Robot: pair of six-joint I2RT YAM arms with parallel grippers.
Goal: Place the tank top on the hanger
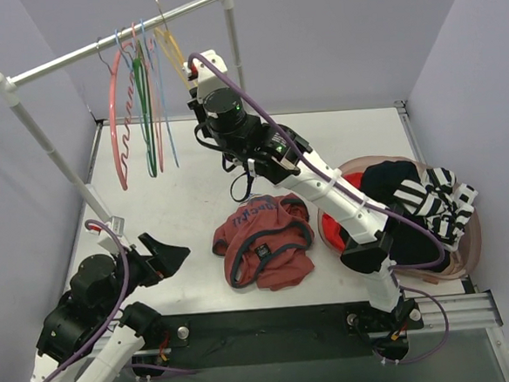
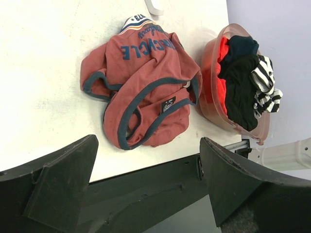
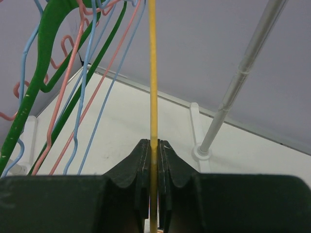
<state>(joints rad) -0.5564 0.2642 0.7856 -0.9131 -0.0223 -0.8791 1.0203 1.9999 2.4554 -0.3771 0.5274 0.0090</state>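
Note:
The rust-red tank top (image 1: 264, 241) with dark trim lies crumpled on the table's middle; it also shows in the left wrist view (image 2: 141, 87). The yellow hanger (image 1: 173, 50) hangs on the rail at the back. My right gripper (image 1: 196, 73) reaches up to it and is shut on the hanger's yellow bar (image 3: 153, 87), which runs straight up between the fingertips (image 3: 144, 150). My left gripper (image 1: 167, 254) is open and empty, low at the near left, pointing toward the tank top from across the table's front edge.
Pink, green and blue hangers (image 1: 139, 103) hang left of the yellow one on the white rail (image 1: 113, 43). A pink basket (image 1: 451, 256) at the right holds bright red, black and striped garments (image 2: 243, 82). The rail's post (image 3: 233, 92) stands right of my right gripper.

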